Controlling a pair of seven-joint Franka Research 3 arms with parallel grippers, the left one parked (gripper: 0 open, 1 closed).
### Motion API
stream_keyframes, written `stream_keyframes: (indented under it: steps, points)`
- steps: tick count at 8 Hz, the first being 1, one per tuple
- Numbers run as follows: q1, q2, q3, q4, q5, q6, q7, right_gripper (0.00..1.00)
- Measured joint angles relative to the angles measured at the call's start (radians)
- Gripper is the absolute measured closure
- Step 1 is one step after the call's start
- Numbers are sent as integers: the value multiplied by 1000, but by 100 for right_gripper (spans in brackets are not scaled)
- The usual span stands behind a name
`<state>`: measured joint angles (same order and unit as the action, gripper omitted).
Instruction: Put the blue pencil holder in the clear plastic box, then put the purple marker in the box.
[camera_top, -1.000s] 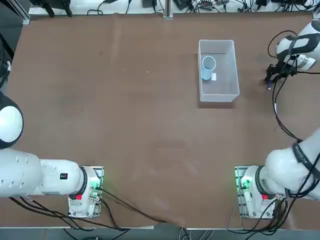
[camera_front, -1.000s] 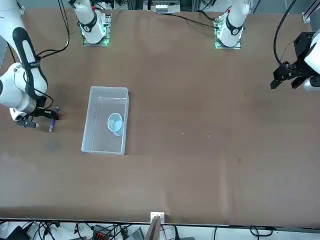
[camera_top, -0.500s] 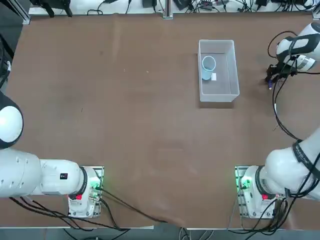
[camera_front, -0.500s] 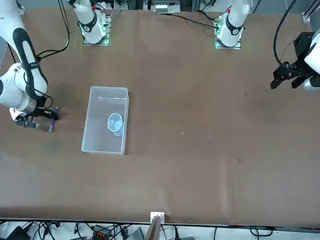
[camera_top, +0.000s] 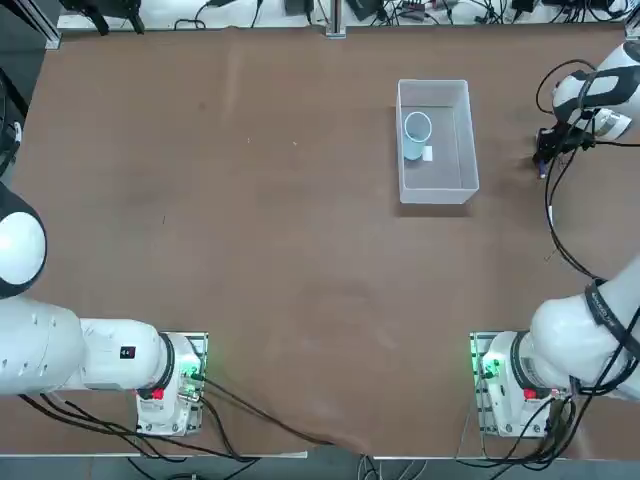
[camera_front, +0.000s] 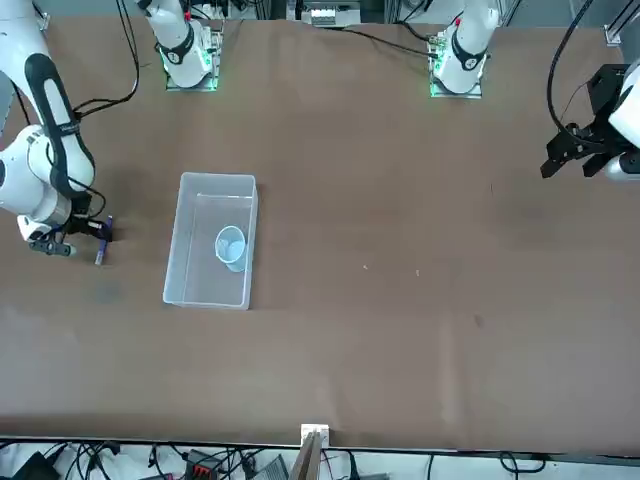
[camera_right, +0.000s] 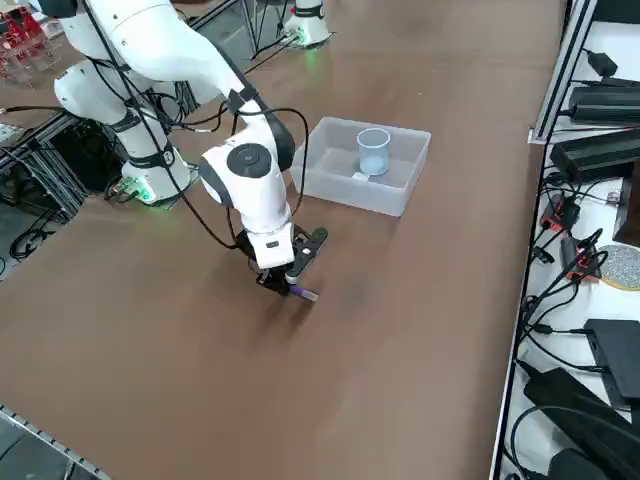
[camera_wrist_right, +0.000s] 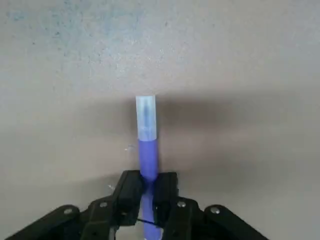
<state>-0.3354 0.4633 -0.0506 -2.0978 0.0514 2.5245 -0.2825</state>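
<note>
The right gripper (camera_wrist_right: 148, 192) is clamped on the marker (camera_wrist_right: 147, 145), low over the table (camera_top: 250, 220) to the robot's right of the box (camera_top: 468, 130). It appears just gripped. The marker is thin and purple, its whitish tip jutting forward. Farther off, the holder (camera_top: 416, 133) already sits inside the box, so only delivering the marker remains.

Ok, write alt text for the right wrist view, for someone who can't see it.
The right gripper has its black jaws shut on a thin purple marker, whose whitish tip points away from the camera over the bare brown table.
</note>
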Motion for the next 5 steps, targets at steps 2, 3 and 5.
stream_keyframes:
  steps: [2, 3, 5]
  points:
    - [0, -8, 0, 2, 0, -10, -3, 83]
    - [1, -29, 1, 6, 0, -46, -7, 83]
    - [7, -126, 10, 30, 0, -183, -8, 83]
